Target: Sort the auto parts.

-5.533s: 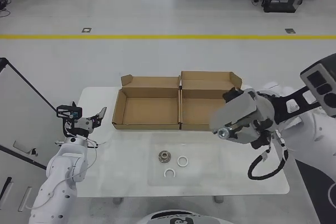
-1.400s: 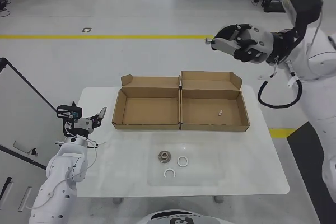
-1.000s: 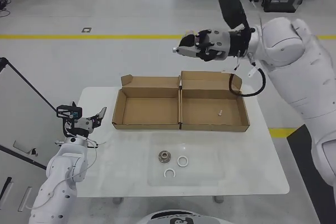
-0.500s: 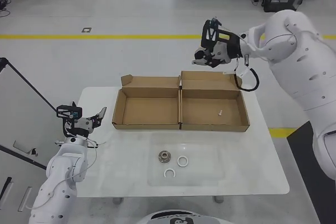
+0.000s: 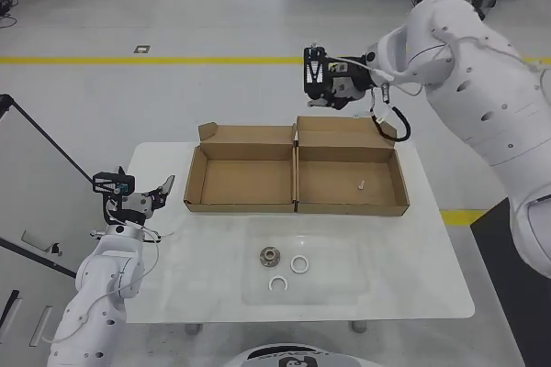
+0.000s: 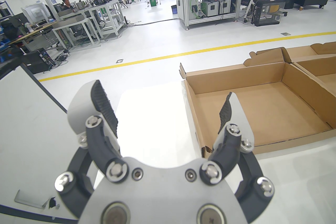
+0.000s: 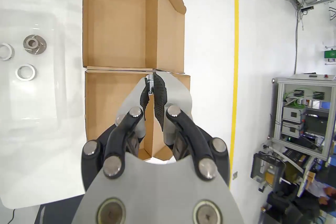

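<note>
Between the tight-pressed fingers of the right gripper [image 7: 151, 83] sits a small silvery threaded part [image 7: 149, 79], pinched at the very fingertips with its end poking out beyond them. That gripper hangs high above the far side of two open boxes, about over the seam where they meet.

The step in hand looks like the carry: one part is picked and held, not yet dropped. The next move, as I judge it, calls for choosing the proper box, bringing the fingertips over its floor and not the raised back flaps, coming down low, and only then parting the fingers, since so small a piece let go from a height could bounce out or land on the seam.

Below, the right-hand brown cardboard box [image 5: 326, 186] holds one small pale pin-like part [image 5: 359, 182] on its floor; if the held piece is of that kind, it likely belongs there. The left-hand brown cardboard box [image 5: 243, 183], touching it side by side, has nothing on its floor.

Nearer the robot, a clear shallow tray [image 5: 349, 300] on the white table [image 5: 427, 275] holds what is yet unsorted: a grey round metal hub [image 5: 271, 255], one white ring [image 5: 299, 264] just beside it and a second white ring [image 5: 278, 283] close by.

Well apart, at the table's left edge, the left gripper [image 6: 164, 93] hangs with fingers spread and nothing between them.
</note>
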